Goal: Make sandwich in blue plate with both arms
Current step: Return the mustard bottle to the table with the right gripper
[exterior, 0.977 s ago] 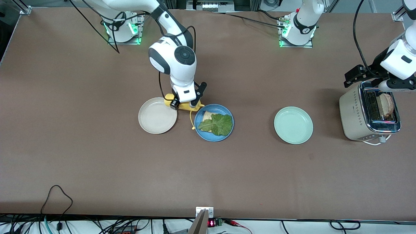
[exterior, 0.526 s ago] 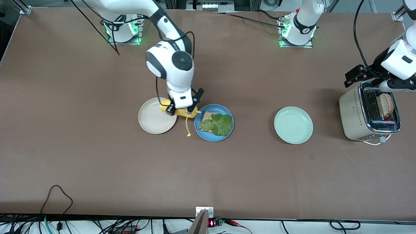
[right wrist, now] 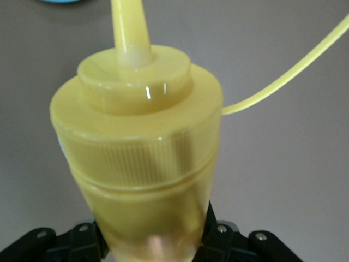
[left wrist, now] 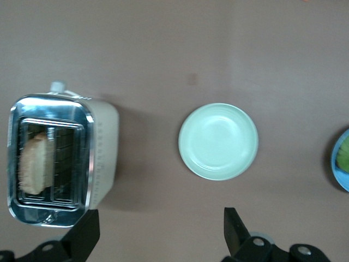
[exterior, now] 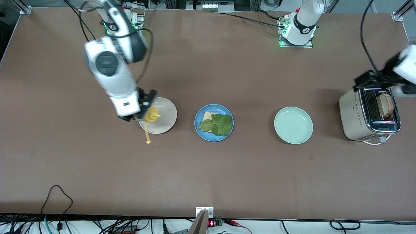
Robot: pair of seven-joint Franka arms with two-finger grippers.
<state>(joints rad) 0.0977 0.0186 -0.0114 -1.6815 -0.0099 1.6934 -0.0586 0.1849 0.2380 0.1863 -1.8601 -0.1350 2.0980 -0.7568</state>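
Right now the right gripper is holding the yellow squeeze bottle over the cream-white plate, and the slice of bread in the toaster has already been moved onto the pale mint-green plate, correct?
Not quite. The round pale mint-green plate holds nothing; the light-brown bread slice sits in the silver toaster, as the front view and left wrist view show. The rest holds: the right gripper grips the yellow plastic squeeze bottle over the round cream-white plate.

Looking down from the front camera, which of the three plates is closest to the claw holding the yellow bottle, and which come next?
From the right gripper, shut on the yellow squeeze bottle:
1. Cream-white plate, right beneath the bottle, toward the right arm's end of the table.
2. Blue plate, mid-table, holding bread and lettuce.
3. Mint-green plate, toward the left arm's end, beside the toaster.
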